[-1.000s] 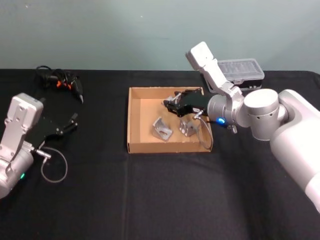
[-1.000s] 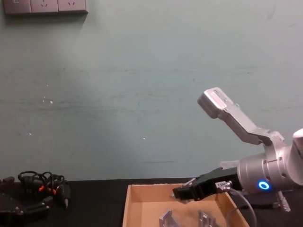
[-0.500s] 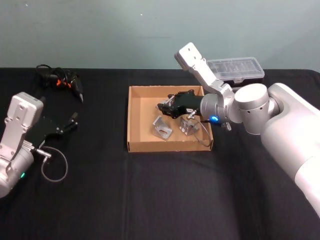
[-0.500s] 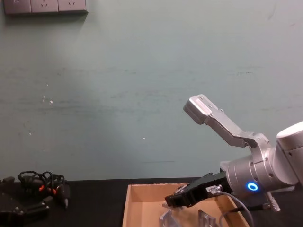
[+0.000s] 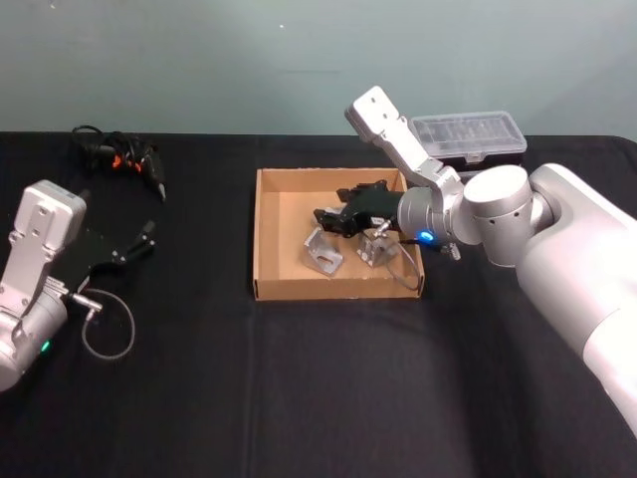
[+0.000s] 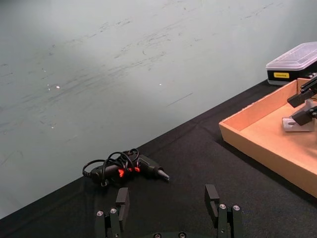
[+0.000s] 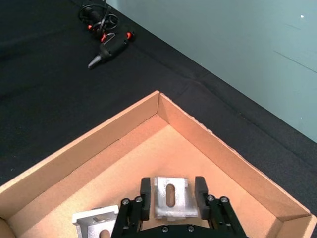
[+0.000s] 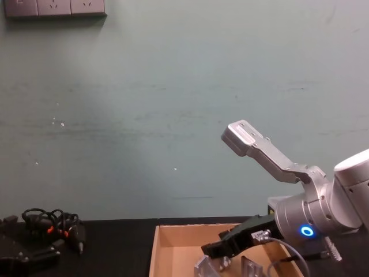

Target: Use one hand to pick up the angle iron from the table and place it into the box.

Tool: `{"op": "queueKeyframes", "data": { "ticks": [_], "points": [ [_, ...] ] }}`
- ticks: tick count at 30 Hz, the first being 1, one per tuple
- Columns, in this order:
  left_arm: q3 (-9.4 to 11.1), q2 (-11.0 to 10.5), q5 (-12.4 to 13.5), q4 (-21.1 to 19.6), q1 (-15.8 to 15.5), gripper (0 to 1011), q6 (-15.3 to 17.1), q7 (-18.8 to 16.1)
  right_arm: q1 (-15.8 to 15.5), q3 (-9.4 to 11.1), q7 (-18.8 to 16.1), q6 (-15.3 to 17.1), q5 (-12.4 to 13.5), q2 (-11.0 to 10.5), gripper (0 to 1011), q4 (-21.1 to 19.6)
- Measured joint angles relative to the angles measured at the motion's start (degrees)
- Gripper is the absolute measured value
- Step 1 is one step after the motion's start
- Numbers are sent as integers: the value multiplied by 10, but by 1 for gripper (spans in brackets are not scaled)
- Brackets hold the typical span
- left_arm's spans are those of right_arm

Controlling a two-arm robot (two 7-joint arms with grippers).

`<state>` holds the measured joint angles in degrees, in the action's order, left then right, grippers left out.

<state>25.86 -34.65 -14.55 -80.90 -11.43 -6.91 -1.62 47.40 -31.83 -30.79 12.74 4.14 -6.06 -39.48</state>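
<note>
Overhead, from the head view, the tan box [image 5: 267,239] sits in the middle of the black table [image 5: 318,398]. The right gripper [image 5: 332,220] reaches into it from the right, low over the floor of the box. Three angle irons lie inside: one [image 5: 322,253] near the middle, a second angle iron [image 5: 374,250] just beside it toward the right wall, and a third behind them at the right gripper. The left gripper [image 5: 147,235] is parked well apart at the left edge of the table, with a cable loop [image 5: 107,334] beside its arm. A black-and-orange corded tool [image 5: 124,159] lies at the far left, and a clear-lidded case [image 5: 470,135] stands behind the box on the right.

Seen by the left wrist camera, the left gripper's fingers [image 6: 121,202] stand wide apart with nothing between them, above bare table. The corded tool is ahead of them and the box corner off to one side.

From the right wrist camera, the right gripper's fingers [image 7: 145,197] sit one on either side of a slotted angle iron [image 7: 170,197] that rests on the box floor. They look close against its edges, but I cannot tell whether they grip it.

Across the table in the chest view, the right gripper hangs low inside the box, at the angle iron behind the other two.
</note>
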Motion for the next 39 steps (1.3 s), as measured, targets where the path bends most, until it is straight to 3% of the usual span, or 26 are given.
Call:
{"op": "queueKeyframes", "data": {
  "ticks": [5,8,16,31,39],
  "points": [
    [0,0,0,0,0,1000,0,0,-10,7,4,-1,-1,-5,696,-16],
    [0,0,0,0,0,1000,0,0,-17,11,9,-1,-1,-9,755,-31],
    [0,0,0,0,0,1000,0,0,-47,27,20,4,6,-27,991,-99],
    [0,0,0,0,0,1000,0,0,-146,65,45,15,37,-92,1004,-286],
    [0,0,0,0,0,1000,0,0,-210,95,67,-1,57,-128,1004,-381]
  ]
}}
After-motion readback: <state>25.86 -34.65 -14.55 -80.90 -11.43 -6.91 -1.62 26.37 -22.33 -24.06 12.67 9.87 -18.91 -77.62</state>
